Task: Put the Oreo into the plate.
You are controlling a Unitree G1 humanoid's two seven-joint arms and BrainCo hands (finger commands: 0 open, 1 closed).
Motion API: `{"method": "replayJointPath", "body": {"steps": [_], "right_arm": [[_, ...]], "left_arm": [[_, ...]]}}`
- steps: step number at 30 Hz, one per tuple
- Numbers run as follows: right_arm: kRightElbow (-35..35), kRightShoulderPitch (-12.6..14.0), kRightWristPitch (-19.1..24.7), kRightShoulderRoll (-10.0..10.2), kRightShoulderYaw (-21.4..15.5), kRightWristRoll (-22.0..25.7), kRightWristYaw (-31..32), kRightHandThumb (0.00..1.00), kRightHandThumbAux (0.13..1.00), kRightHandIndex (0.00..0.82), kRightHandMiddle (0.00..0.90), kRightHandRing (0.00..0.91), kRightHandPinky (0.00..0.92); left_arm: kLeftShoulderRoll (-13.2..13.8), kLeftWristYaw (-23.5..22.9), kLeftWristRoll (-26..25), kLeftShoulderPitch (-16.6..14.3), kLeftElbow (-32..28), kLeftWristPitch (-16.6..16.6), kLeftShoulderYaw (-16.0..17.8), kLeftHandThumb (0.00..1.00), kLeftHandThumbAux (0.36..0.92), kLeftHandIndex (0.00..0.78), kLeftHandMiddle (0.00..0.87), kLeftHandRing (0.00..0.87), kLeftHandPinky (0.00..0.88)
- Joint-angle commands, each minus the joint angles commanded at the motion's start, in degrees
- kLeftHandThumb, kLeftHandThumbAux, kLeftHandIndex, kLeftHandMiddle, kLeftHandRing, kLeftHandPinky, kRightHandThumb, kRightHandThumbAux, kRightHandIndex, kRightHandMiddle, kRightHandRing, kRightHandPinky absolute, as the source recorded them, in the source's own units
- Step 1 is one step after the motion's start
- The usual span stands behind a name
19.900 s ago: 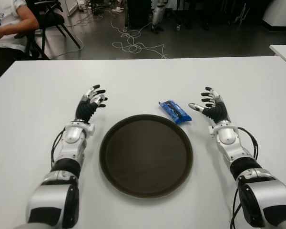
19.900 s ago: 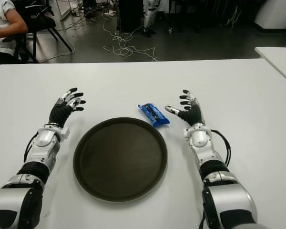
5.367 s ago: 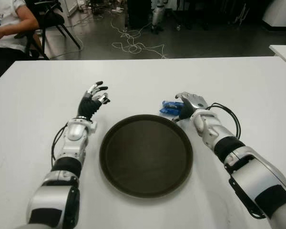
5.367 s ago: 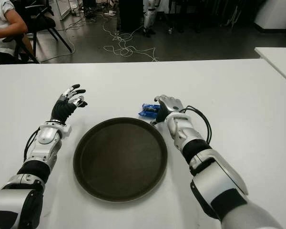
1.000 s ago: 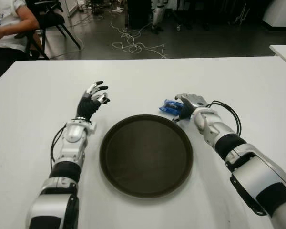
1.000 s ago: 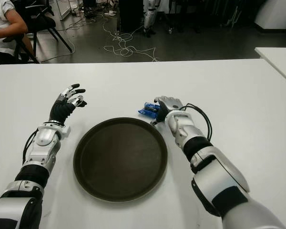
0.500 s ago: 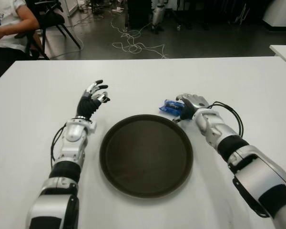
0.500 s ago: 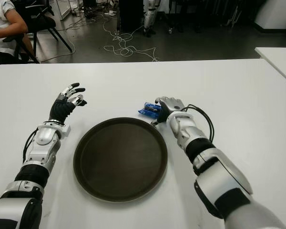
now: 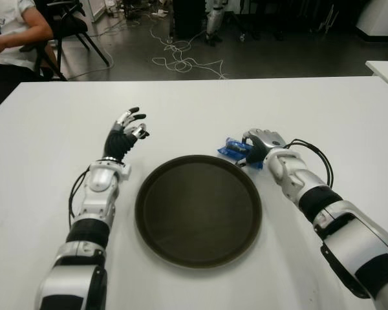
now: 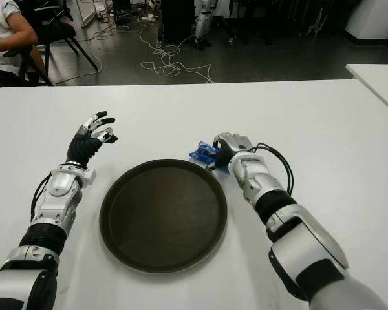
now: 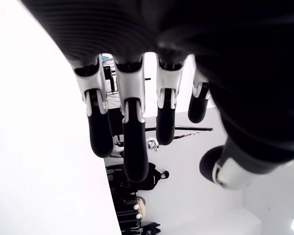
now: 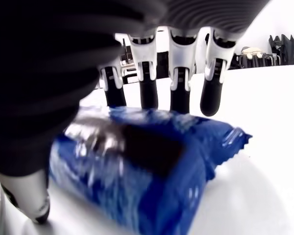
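White table (image 9: 200, 103) fills foreground. Dark floor (image 9: 258, 61) beyond, loose white cables (image 9: 181, 61). Black chair (image 9: 68, 29), seated person (image 9: 10, 35). Second white table (image 9: 385, 70).

No text, label, brand, number or sign can be read. The blue packet (image 12: 137, 166), lying between the right hand's fingers and thumb just beyond the plate's (image 9: 198, 210) far right rim, carries a dark printed patch, but no lettering on it can be made out. Nothing legible is shown on the plate, on the white table (image 9: 310, 103), or on the arms.
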Motion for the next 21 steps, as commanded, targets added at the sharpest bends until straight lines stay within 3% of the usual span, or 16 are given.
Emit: {"method": "replayJointPath", "body": {"steps": [5,11,21], "right_arm": [[0.4,-0.3,0.6,0.0,0.6,-0.6,1.0,0.0,0.671,0.351,0.33,0.343,0.322],[1.4,-0.4,0.7,0.4,0.7,-0.5,1.2,0.0,0.686,0.359,0.359,0.401,0.387],[3.8,-0.7,-0.5,1.0,0.7,-0.2,1.4,0.0,0.695,0.322,0.347,0.401,0.362]], "left_arm": [[-0.1,-0.1,-0.1,0.2,-0.4,0.1,0.0,1.0,0.646,0.161,0.231,0.454,0.351],[-0.1,-0.2,-0.3,0.5,-0.8,0.3,0.2,1.0,0.646,0.157,0.223,0.452,0.358],[0.0,-0.4,-0.3,0.7,-1.0,0.0,0.1,1.0,0.646,0.152,0.227,0.452,0.365]]}}
